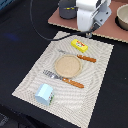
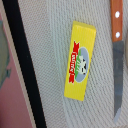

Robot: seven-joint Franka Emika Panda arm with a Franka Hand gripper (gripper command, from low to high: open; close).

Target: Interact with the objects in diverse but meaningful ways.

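I've got the tool (image 1: 89, 34) hovering above the yellow packet (image 1: 79, 46), which lies flat near the placemat's (image 1: 30, 80) far edge, just beside the knife (image 2: 117, 60). Can't tell if the tool's open. I'd center on the packet, straddle its narrow width, then descend straight.

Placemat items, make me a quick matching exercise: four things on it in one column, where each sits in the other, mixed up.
Things:
1. yellow packet
2. plate
3. blue cup
4. fork

Places:
A. middle of the placemat
B. placemat's near corner, exterior view's left
C. far end, just below the gripper
D. between plate and cup

Pairs: 1-C, 2-A, 3-B, 4-D
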